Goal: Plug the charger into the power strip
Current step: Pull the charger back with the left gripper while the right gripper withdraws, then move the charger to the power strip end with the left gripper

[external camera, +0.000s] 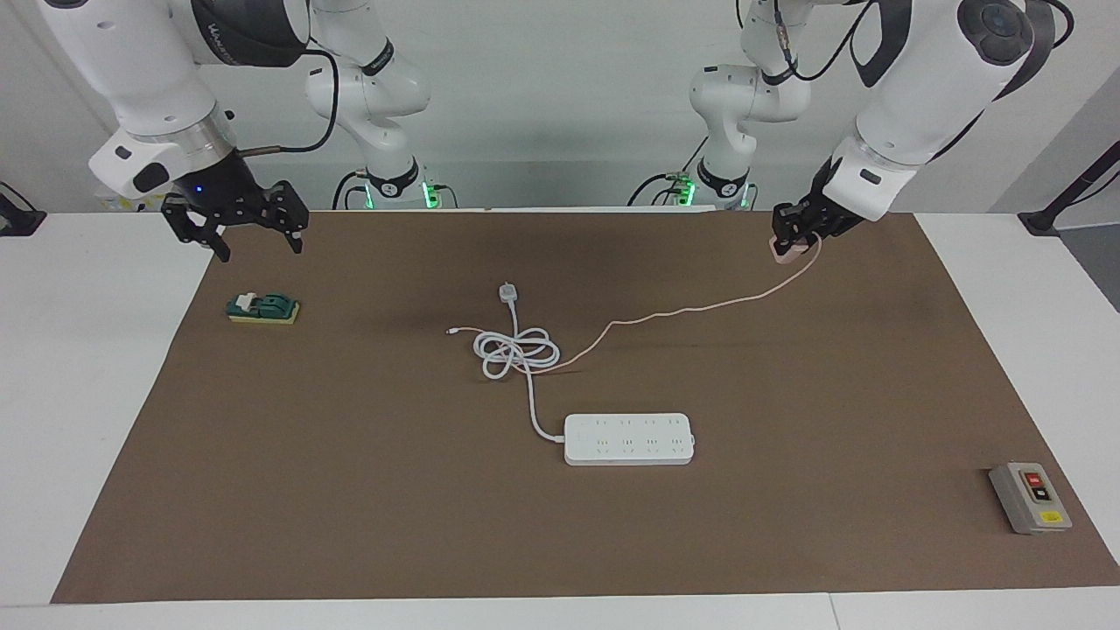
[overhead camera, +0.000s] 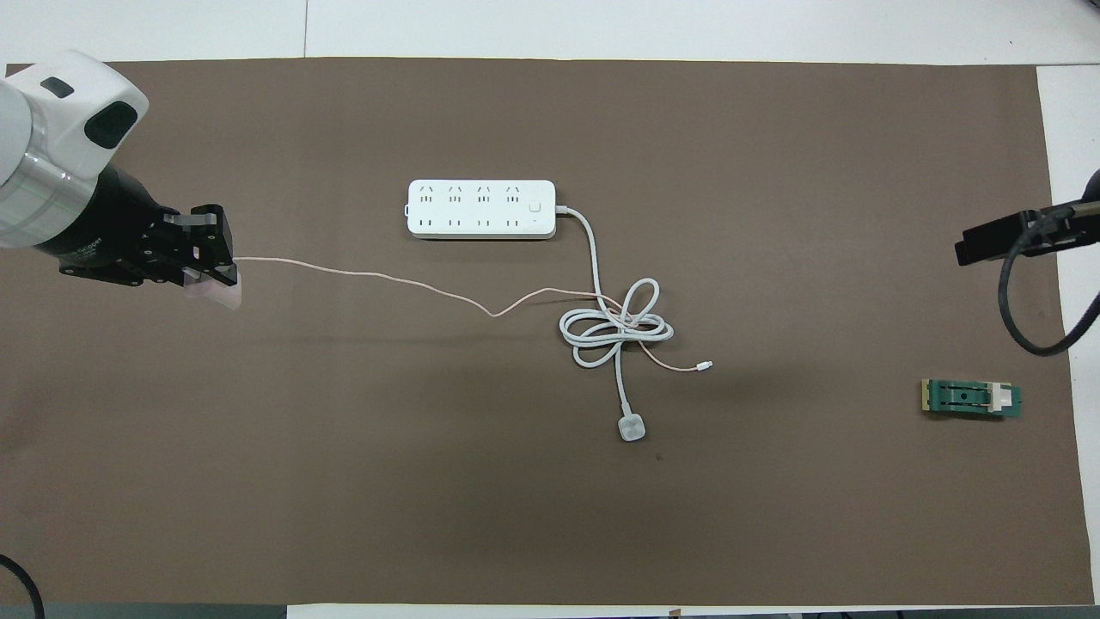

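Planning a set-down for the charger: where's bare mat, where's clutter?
Bare brown mat between the power strip and the grey button box, and from strip to green block. Crowded: coiled white cord crossed by the pink cable from the left gripper.

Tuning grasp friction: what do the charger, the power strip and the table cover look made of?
Charger, held by the left gripper: pale pink, smooth-looking, probably moulded plastic, with a thin limp cable.
Power strip: white, even, rigid-looking shell with crisp socket slots, likely hard plastic.
Table cover: flat matte brown sheet, no glare; paper, card or felt, cannot tell.
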Controlling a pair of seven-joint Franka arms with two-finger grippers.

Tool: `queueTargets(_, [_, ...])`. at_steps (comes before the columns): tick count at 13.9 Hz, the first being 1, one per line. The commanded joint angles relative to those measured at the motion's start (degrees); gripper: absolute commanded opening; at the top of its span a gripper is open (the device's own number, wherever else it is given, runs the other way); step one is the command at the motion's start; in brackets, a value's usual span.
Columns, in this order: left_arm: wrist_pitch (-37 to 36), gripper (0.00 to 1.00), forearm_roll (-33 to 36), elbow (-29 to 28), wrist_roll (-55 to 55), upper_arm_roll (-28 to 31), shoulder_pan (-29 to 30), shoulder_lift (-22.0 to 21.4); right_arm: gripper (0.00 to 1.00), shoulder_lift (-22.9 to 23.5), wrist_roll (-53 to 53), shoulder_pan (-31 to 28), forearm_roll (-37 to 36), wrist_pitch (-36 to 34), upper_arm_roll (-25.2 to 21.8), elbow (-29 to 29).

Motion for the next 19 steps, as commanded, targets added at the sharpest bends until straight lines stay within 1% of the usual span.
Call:
queueTargets(1, [-2.9, 0.00, 0.2, 0.4, -4.6, 0.6, 0.1, 0.6, 1.00, -1.4, -1.5, -3.1, -1.0, -2.4, 1.5, -2.4])
queueTargets(3, [-2.8, 0.00, 0.6, 0.5, -10.9, 2.1, 0.1, 0.9, 1.00, -1.5, -1.3, -3.4, -1.1, -3.7, 1.6, -2.4])
queueTargets(5, [-2.4, 0.00, 1.8, 0.3, -11.9, 2.2, 0.1, 0.9, 1.00, -1.4, -1.3, -3.4, -2.1, -3.7, 1.6, -2.4])
queueTargets(6, [-1.7, 0.00, 1.9, 0.4, -14.7, 2.2, 0.1, 1.2, 1.00, -1.4, -1.2, -3.4, -2.3, -3.7, 1.6, -2.3])
queueTargets(8, [1.8, 0.00, -0.1, 0.4, -28.4, 1.8, -0.4, 2.1, 1.00, -1.3, -0.9, -3.4, -2.6, -3.0, 1.6, -2.1])
queueTargets(9, [2.6, 0.00, -2.1, 0.4, -33.4, 1.8, -0.8, 2.4, 1.00, -1.2, -0.5, -3.4, -3.9, -2.1, 1.6, -2.0])
queueTargets(10, [3.8, 0.00, -2.8, 0.5, -37.0, 1.6, -1.5, 2.8, 1.00, -1.2, 0.1, -3.4, -4.7, -1.8, 1.6, -2.0])
queueTargets(13, [10.0, 0.00, -3.2, 0.5, -56.5, 1.3, -4.9, 3.5, 1.00, -1.2, 0.3, -2.7, -4.6, -3.4, 1.6, -1.7])
queueTargets(15, [17.0, 0.00, -2.8, 0.7, -69.2, 1.5, -8.2, 6.5, 1.00, -1.2, 0.3, -2.7, -3.9, -3.5, 1.6, -1.6])
queueTargets(16, [20.5, 0.00, -2.5, 1.9, -74.8, 1.5, -9.0, 9.3, 1.00, -1.2, 0.3, -2.7, -3.8, -3.5, 1.6, -1.6])
queueTargets(17, [21.4, 0.00, -1.9, 3.3, -77.5, 1.6, -9.6, 11.6, 1.00, -1.2, 0.3, -2.7, -3.8, -3.5, 1.6, -1.6])
queueTargets(19, [21.7, 0.00, 1.6, 7.9, -81.6, 1.7, -10.9, 16.9, 1.00, -1.3, 0.2, -2.8, -3.8, -3.5, 1.6, -1.7])
